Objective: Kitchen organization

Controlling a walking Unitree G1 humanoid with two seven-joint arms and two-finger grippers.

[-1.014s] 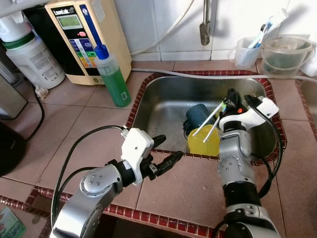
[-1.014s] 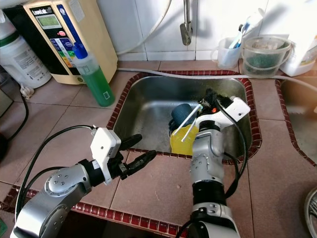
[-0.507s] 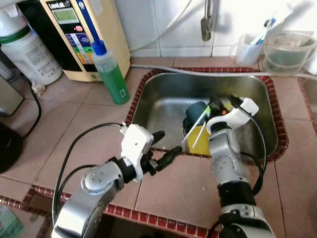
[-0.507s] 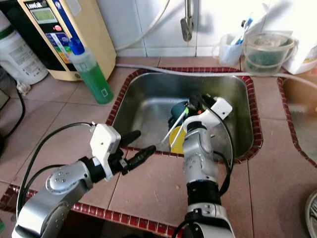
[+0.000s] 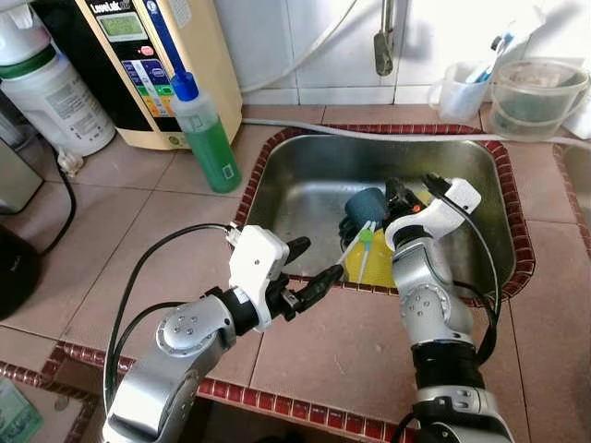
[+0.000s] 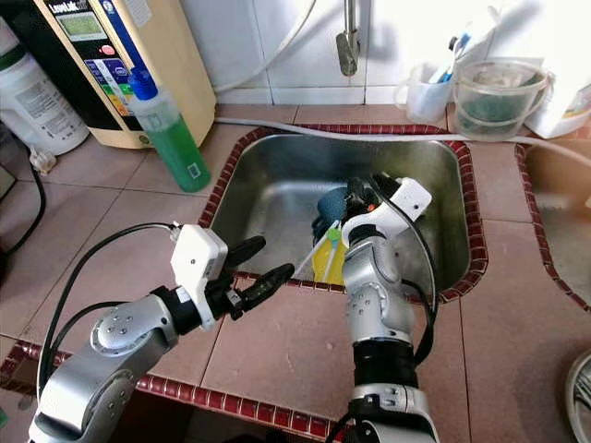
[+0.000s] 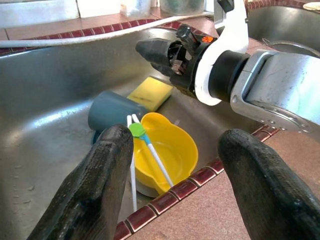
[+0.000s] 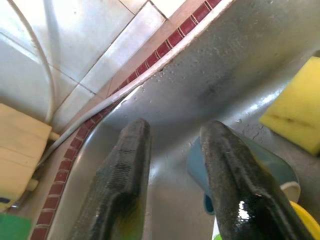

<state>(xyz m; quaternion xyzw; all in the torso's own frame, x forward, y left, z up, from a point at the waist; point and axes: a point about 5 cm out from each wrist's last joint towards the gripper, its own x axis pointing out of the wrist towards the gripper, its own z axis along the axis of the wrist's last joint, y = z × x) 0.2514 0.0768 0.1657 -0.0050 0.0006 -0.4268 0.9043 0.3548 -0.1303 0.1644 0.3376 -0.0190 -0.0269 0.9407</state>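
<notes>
In the steel sink (image 5: 305, 185) a yellow bowl (image 5: 377, 265) leans against the near wall, with a dark blue cup (image 5: 366, 207) on its side behind it. White training chopsticks (image 5: 360, 251) with a green joint lie in the bowl. A yellow sponge (image 7: 150, 92) lies beyond the cup. My right gripper (image 5: 397, 196) hovers over the cup, open, nothing between its fingers (image 8: 135, 165). My left gripper (image 5: 312, 266) is open above the tiled counter at the sink's near rim, pointing toward the bowl (image 7: 167, 150).
A green soap bottle (image 5: 207, 138) stands left of the sink, before a cream water appliance (image 5: 157, 65) and a white jug (image 5: 51, 92). The tap (image 5: 382, 41) hangs over the back rim. A clear tub (image 5: 537, 97) and brush cup (image 5: 456, 92) stand at the back right.
The chopsticks, held up at my right gripper a second ago, now lie in the yellow bowl, and that gripper is open. The left arm has barely moved.
</notes>
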